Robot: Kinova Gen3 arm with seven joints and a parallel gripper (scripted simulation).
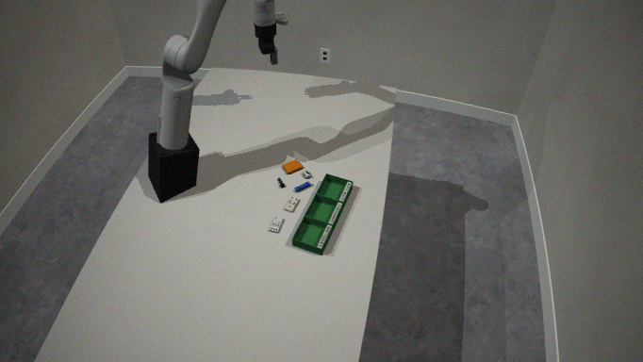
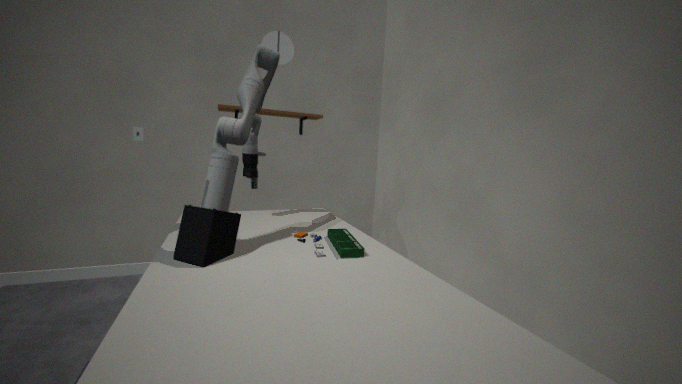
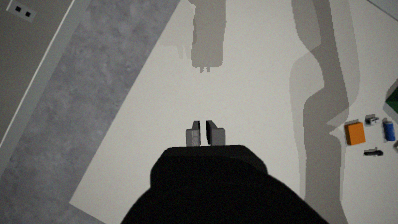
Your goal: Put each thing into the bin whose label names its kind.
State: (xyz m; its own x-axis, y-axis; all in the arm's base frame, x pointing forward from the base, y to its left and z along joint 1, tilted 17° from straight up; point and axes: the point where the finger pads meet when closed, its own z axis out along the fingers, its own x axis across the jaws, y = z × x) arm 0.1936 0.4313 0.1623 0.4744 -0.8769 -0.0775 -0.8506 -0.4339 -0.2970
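My gripper [image 1: 274, 60] [image 2: 254, 186] [image 3: 203, 128] hangs high above the table, away from the things. Its fingers are nearly shut, with a narrow empty gap. An orange block [image 1: 292, 166] [image 2: 300, 234] [image 3: 355, 133], a small grey-white thing [image 1: 306, 174] [image 3: 372, 120], a blue cylinder [image 1: 302, 187] [image 3: 389, 131] and a small black thing [image 1: 281, 183] [image 3: 373, 152] lie near each other. A cream plate [image 1: 291, 204] and a white plate [image 1: 275, 224] with dark marks lie nearer the top camera. Three joined green bins [image 1: 307, 247] [image 2: 350, 253] stand beside them, empty; their labels are too small to read.
The arm's black base [image 1: 173, 172] [image 2: 206, 236] stands on the table to the left of the things in the top and exterior views. A wooden shelf [image 2: 292, 114] is on the wall behind the arm. Arm shadows cross the table beyond the orange block.
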